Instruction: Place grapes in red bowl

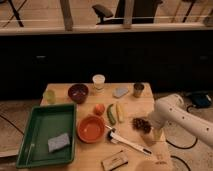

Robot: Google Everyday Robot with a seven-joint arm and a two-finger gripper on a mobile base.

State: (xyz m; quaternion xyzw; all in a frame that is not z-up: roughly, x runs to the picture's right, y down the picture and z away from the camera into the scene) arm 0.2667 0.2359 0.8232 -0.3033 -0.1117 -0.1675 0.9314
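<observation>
The grapes (pixel 141 123), a small dark purple-red bunch, lie on the wooden table (pixel 85 160) right of centre. The red bowl (pixel 91 129) sits empty to their left, beside the green tray. My white arm (pixel 172 114) reaches in from the right, and my gripper (pixel 149 126) is at the right side of the grapes, touching or almost touching them. The arm's end hides the contact.
A round orange fruit (pixel 99 109), a green vegetable (pixel 111 115) and a yellow one (pixel 119 112) lie between bowl and grapes. A white brush (pixel 127 141) lies in front. A green tray (pixel 35 125) with a sponge (pixel 59 142) is at left. A dark bowl (pixel 78 93), cups and a can (pixel 138 90) stand at the back.
</observation>
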